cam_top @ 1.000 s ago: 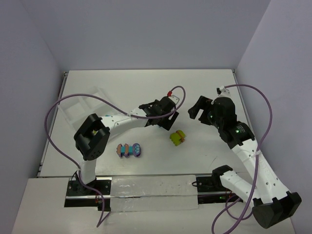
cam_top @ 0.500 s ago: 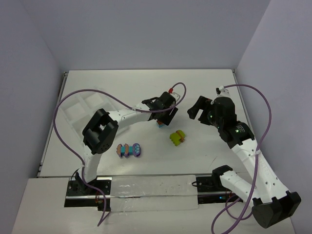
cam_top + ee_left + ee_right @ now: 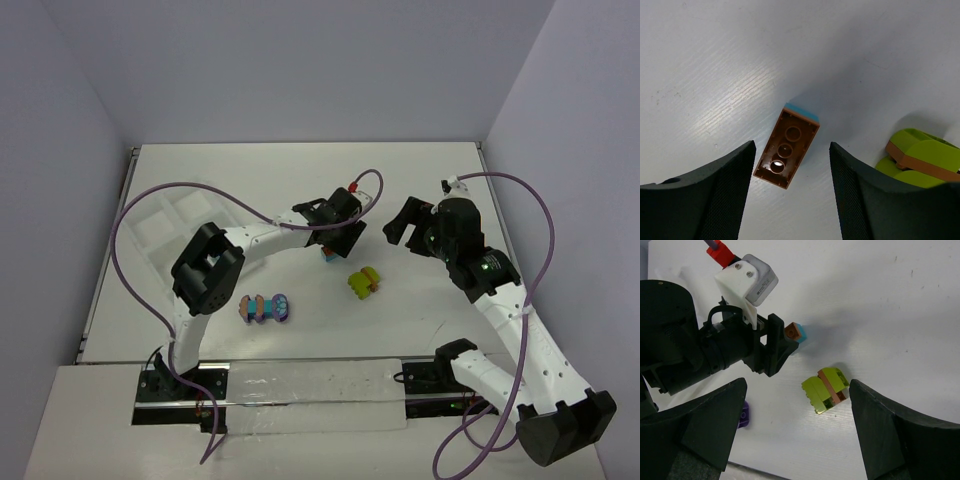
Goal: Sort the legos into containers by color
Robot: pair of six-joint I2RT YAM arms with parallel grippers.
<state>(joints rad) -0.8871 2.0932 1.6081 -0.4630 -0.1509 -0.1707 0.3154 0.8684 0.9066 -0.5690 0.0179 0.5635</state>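
A small orange-brown brick [image 3: 787, 150] with a turquoise one under it lies upside down on the white table, hollow side up. My left gripper [image 3: 791, 146] straddles it with the jaws open, a gap showing on each side. From above, that gripper [image 3: 338, 236] hangs just over the brick [image 3: 328, 254]. A lime-green and brown cluster [image 3: 364, 282] lies to its right, also the lime cluster [image 3: 826, 389] below my open right gripper [image 3: 797, 412]. A turquoise, orange and purple cluster [image 3: 264, 308] lies nearer the bases. The white tray [image 3: 160, 225] sits far left.
Purple cables loop over the left side of the table and the tray. The right gripper [image 3: 412, 226] hovers right of the left one, close to it. A clear strip [image 3: 310, 395] runs along the near edge between the arm bases.
The left gripper has shifted slightly back and its jaws have narrowed around the brown brick, which now shows below it. The right arm has stayed still.
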